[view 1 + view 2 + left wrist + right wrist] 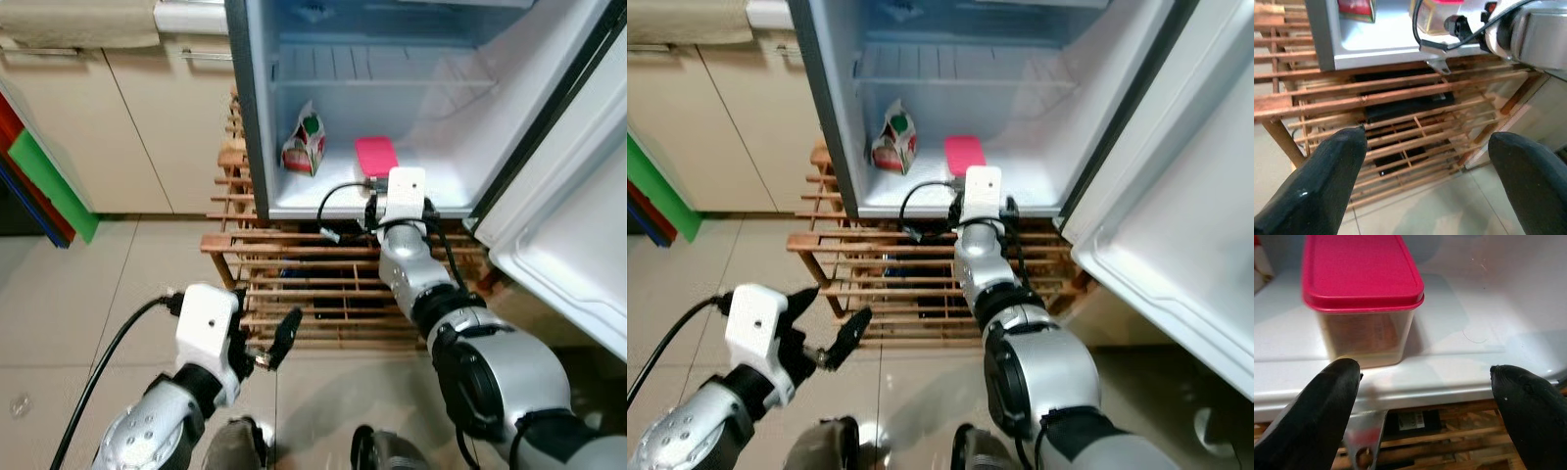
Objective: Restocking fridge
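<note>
Pink-lidded container [1361, 298] is sitting on the fridge floor [1459, 347] just ahead of the right gripper [1422, 396], gaping wide, empty; left gripper [1425, 181] is hanging open over the wooden rack [1400, 107]

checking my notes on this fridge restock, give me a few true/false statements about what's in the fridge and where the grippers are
1. The container with the pink lid stands on the fridge's bottom shelf. True.
2. The right gripper is clamped on the container. False: its fingers are spread open just in front of the shelf edge, holding nothing.
3. A small carton stands to the robot's left of the container. True.
4. The left gripper is inside the fridge. False: it hangs low over the floor, open, before the wooden rack.
5. The fridge door is closed. False: it stands open on the right.
</note>
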Tool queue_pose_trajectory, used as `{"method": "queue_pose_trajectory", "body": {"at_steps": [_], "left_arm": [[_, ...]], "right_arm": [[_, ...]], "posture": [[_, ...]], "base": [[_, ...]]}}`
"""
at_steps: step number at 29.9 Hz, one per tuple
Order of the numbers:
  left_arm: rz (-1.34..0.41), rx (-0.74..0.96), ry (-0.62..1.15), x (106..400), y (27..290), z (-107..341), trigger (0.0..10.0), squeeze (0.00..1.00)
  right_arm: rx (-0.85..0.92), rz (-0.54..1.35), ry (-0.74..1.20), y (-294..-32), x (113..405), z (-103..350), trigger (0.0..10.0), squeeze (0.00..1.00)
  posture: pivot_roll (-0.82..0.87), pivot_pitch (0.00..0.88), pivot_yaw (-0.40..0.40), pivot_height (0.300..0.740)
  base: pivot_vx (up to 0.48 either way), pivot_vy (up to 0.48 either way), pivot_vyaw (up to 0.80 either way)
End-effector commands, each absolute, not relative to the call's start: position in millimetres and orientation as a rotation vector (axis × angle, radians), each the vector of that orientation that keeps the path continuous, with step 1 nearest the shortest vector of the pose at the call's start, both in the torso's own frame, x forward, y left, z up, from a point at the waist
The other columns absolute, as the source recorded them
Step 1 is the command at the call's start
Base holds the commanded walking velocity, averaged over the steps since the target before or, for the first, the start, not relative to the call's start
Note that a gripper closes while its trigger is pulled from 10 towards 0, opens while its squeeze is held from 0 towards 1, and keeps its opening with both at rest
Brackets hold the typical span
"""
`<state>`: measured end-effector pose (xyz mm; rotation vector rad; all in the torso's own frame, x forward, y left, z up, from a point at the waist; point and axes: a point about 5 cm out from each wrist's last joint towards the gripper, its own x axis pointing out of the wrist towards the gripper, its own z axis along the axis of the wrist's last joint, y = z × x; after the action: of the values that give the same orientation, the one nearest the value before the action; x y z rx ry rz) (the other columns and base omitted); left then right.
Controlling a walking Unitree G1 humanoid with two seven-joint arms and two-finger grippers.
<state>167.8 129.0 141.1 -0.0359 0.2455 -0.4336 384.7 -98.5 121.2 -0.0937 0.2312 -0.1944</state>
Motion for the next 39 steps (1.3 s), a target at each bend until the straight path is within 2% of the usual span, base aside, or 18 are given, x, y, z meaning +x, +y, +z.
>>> {"method": "queue_pose_trajectory", "body": {"at_steps": [1,15,22,26,28,30,31,32,34,35,36,39], "left_arm": [[-0.416,-0.028,0.260,160.3,131.7,144.0,10.0,0.00],[-0.394,-0.038,0.312,142.3,131.5,144.8,10.0,0.00],[-0.401,-0.060,0.312,147.5,125.5,142.1,10.0,0.00],[-0.446,-0.089,0.289,161.8,116.2,138.9,10.0,0.00],[-0.470,-0.103,0.285,166.7,112.4,137.4,10.0,0.00],[-0.481,-0.103,0.282,173.7,109.6,134.9,10.0,0.00],[-0.513,-0.104,0.268,187.4,103.7,131.7,10.0,0.00],[-0.521,-0.103,0.265,192.8,101.9,130.4,10.0,0.00],[-0.527,-0.111,0.249,207.1,99.2,128.6,10.0,0.00],[-0.527,-0.111,0.249,207.1,99.2,128.6,10.0,0.00],[-0.519,-0.098,0.227,219.6,98.7,128.4,10.0,0.00],[-0.472,-0.096,0.186,236.3,101.9,131.1,10.0,0.00]], "right_arm": [[-0.114,-0.217,0.238,-101.2,386.9,124.7,10.0,0.00],[-0.199,-0.190,0.145,-101.1,402.1,160.3,10.0,0.00],[-0.133,-0.174,0.135,-89.7,401.9,164.0,10.0,0.00],[-0.142,-0.098,0.115,-64.5,391.6,150.9,10.0,0.00],[-0.139,-0.087,0.116,-59.8,386.7,143.2,10.0,0.00],[-0.131,-0.085,0.128,-61.1,384.6,137.9,10.0,0.00],[-0.085,-0.096,0.150,-65.1,374.4,120.0,10.0,0.00],[-0.075,-0.098,0.156,-67.0,371.3,114.9,10.0,0.00],[-0.080,-0.087,0.121,-73.5,360.6,107.9,10.0,0.00],[-0.080,-0.087,0.121,-73.5,360.6,107.9,10.0,0.00],[-0.085,-0.076,0.074,-82.1,347.3,107.9,10.0,0.00],[-0.056,-0.022,-0.025,-92.7,331.4,115.4,10.0,0.00]], "posture": [[0.34,0.270,-0.011,0.740],[0.37,0.284,-0.024,0.740],[0.33,0.272,-0.043,0.740],[0.25,0.236,-0.051,0.740],[0.23,0.222,-0.053,0.740],[0.19,0.190,-0.052,0.740],[0.14,0.150,-0.049,0.740],[0.14,0.150,-0.049,0.740],[0.08,0.093,-0.038,0.740],[0.08,0.093,-0.038,0.740],[0.05,0.062,-0.029,0.740],[0.01,0.023,-0.015,0.740]], "base": [[0.000,0.000,0.00],[0.000,0.000,0.00],[0.000,0.000,0.00],[0.000,0.000,0.00],[0.000,0.000,0.00],[0.000,0.000,0.00],[0.000,0.000,0.00],[0.000,0.000,0.00],[0.000,0.000,0.00],[0.000,0.000,0.00],[0.000,0.000,0.00],[0.000,0.000,0.00]]}}
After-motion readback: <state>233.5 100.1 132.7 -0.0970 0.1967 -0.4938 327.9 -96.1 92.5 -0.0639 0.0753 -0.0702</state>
